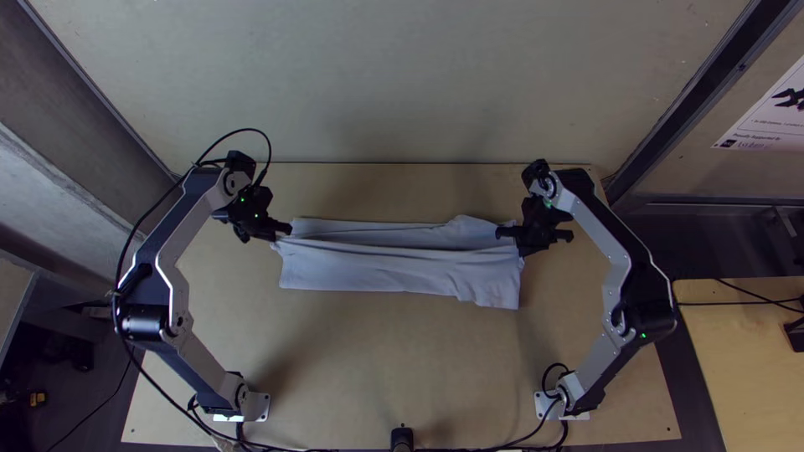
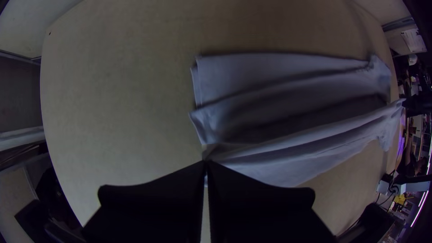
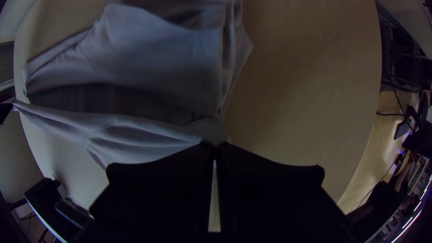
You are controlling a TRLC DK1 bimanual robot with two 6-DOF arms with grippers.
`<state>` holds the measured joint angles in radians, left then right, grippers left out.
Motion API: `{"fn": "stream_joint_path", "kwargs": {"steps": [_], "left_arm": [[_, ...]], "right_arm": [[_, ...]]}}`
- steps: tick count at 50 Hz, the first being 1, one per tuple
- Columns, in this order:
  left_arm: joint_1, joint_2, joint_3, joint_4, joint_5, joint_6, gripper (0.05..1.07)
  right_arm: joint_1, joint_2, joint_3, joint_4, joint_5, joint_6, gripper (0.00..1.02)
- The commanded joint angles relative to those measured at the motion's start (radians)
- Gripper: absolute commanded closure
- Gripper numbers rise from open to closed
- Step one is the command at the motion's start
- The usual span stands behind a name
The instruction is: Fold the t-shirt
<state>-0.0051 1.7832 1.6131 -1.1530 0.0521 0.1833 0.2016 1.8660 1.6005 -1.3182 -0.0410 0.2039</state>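
The shirt spans the tabletop mid-frame, one edge pinched near its ends by the left tool and right tool; uneven pulling could slip a corner, skewing the fold.

the top view counts one t-shirt at mid-frame, two arms (left arm, right arm), two grippers (left gripper, right gripper), one table, one wooden surface at lower right and one printed sheet at upper right.
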Motion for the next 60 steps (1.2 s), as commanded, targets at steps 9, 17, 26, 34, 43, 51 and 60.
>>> {"fn": "stream_joint_path", "kwargs": {"steps": [9, 17, 26, 34, 43, 51, 60], "left_arm": [[0.007, 0.160, 0.183, -0.005, -0.005, -0.010, 1.04], [0.001, 0.236, 0.261, -0.014, -0.006, -0.013, 1.04], [-0.001, 0.274, 0.289, -0.016, -0.006, -0.013, 1.04], [0.001, 0.274, 0.265, -0.014, -0.006, -0.019, 1.04], [0.001, 0.271, 0.231, -0.010, 0.008, -0.036, 0.19], [0.005, 0.252, 0.215, 0.001, 0.083, -0.042, 0.10], [0.033, 0.211, 0.212, 0.019, 0.146, -0.056, 0.10]], "right_arm": [[-0.010, 0.188, 0.214, -0.015, 0.020, -0.018, 1.00], [-0.011, 0.272, 0.297, -0.024, 0.023, -0.020, 1.00], [-0.021, 0.337, 0.337, -0.024, 0.024, -0.021, 1.00], [-0.025, 0.381, 0.337, -0.021, 0.035, -0.024, 1.00], [-0.028, 0.409, 0.319, -0.012, 0.041, -0.031, 1.00], [-0.053, 0.429, 0.366, -0.041, 0.041, -0.034, 0.63], [-0.094, 0.378, 0.383, -0.092, 0.041, -0.064, 0.26]]}}
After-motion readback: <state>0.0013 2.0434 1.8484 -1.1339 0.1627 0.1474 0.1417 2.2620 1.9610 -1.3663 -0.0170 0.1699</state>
